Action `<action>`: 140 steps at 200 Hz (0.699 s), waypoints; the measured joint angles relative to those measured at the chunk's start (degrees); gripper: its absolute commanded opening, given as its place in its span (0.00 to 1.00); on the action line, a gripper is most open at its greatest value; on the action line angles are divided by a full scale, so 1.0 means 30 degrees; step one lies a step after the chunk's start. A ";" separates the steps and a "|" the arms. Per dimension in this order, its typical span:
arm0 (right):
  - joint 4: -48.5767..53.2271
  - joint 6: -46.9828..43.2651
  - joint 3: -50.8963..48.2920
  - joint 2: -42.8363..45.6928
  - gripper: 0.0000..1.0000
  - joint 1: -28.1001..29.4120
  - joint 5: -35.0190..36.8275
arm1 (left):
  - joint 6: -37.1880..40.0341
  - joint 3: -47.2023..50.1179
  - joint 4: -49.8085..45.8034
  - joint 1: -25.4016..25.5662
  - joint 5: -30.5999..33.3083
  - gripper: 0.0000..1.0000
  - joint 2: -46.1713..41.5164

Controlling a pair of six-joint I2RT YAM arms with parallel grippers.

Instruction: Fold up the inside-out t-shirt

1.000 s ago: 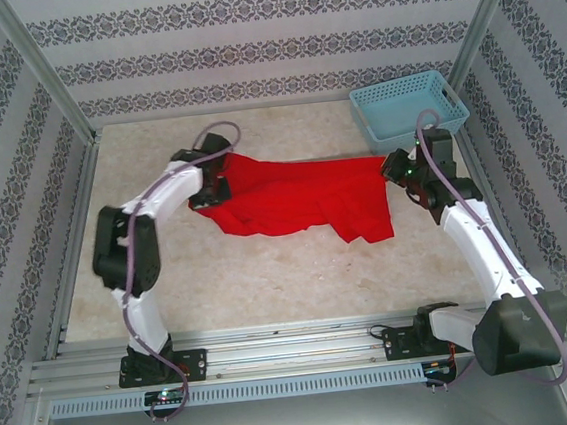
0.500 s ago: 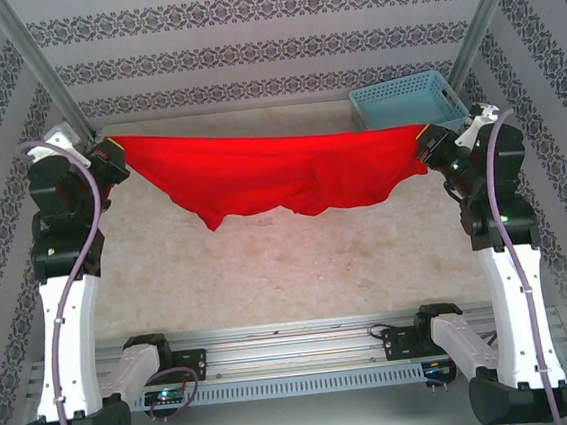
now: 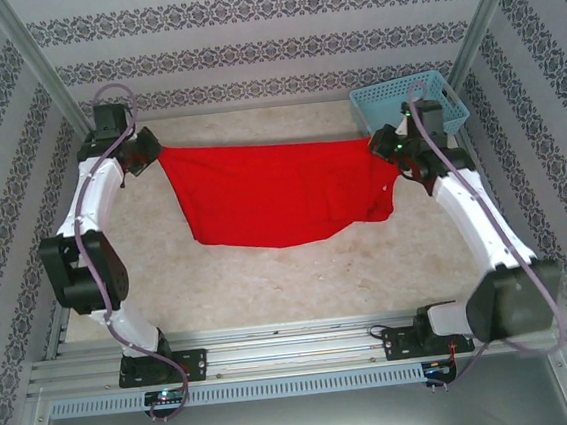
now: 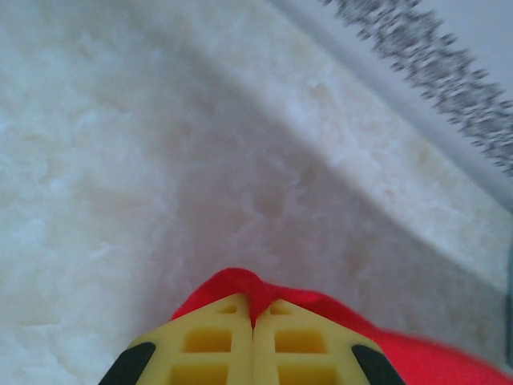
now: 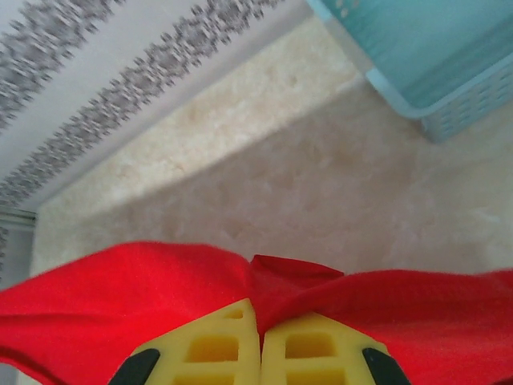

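Inside-out t-shirt (image 3: 262,199) is coming down from its taut mid-air stretch toward the surface (image 3: 270,284), as I'm keeping left jaws and right jaws pinching its corners for flattening.

T-shirt (image 3: 272,194): plain bright red, no print. Basket (image 3: 393,101), far right corner of bench (image 3: 270,284): light blue; bench cream, mottled like marble. Walls (image 3: 266,33): white with grey floral bands; left end effector (image 4: 253,317) and right end effector (image 5: 259,317): yellow.
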State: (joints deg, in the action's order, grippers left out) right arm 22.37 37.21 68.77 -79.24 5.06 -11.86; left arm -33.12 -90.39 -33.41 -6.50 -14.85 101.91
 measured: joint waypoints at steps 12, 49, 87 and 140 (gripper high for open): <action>-0.0401 -0.0095 0.0488 -0.1705 0.00 0.0226 0.0146 | 0.0044 -0.0007 -0.0335 0.0000 0.0160 0.00 0.0838; -0.0532 -0.0969 0.3759 -0.7023 0.00 0.0619 0.1020 | 0.0357 -0.0648 -0.1195 0.0000 0.0743 0.00 0.3155; -0.0022 -0.2339 0.6929 -0.9726 0.23 0.0481 0.2688 | 0.0801 -0.1923 -0.1406 0.0000 0.1180 0.00 0.4277; 0.0459 -0.3424 0.5173 -0.7832 0.57 0.0466 0.3228 | 0.0998 -0.2208 -0.1508 0.0000 0.1144 0.00 0.4291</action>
State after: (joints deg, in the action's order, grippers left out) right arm 23.75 26.94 84.29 -102.74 6.46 -2.17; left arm -30.13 -97.01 -37.93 -6.50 -11.42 114.78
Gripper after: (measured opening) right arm 0.559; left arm 0.048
